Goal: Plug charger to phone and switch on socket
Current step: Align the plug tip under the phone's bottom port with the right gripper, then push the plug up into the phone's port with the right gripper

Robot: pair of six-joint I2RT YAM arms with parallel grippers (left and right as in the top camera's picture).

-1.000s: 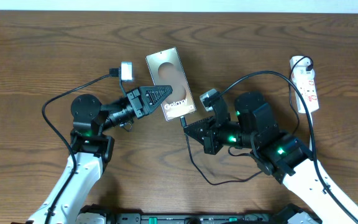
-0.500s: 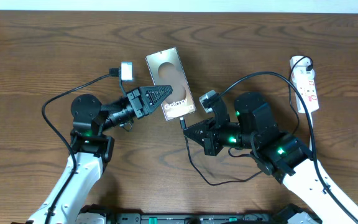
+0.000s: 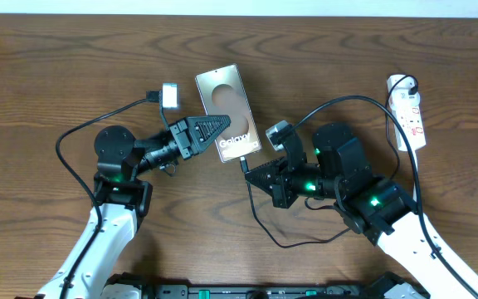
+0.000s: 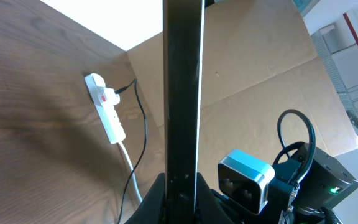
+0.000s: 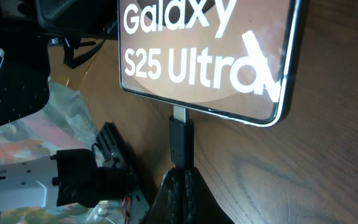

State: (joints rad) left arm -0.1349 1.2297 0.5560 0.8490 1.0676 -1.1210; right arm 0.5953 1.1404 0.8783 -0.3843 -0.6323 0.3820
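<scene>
Seen from the left wrist, the phone (image 4: 183,93) is only a dark edge-on strip running up out of the frame, and the left pincer (image 4: 180,190) shows merely as two dark shoulders closed on either side of its base. From overhead, that pincer (image 3: 219,124) covers part of the phone's left edge. The right wrist view cuts the phone (image 5: 204,56) off above its white lettering, "Galaxy S25 Ultra", on a brownish-gold screen with a silver rim. The right pincer (image 5: 182,179) is clamped on the charger (image 5: 181,142), whose black connector stands against the middle of the phone's bottom edge. A sliver of bright metal shows between them, so how far it is seated cannot be told. The phone (image 3: 226,100) is held tilted above mid-counter (image 3: 56,66), between the arms. The charger's thin cable loops on the wood below the right pincer (image 3: 250,169), then is lost under that arm. The socket (image 3: 408,110) lies well apart at the far right, white with red marks and a black plug in its upper end. Its switch is too small to read.
</scene>
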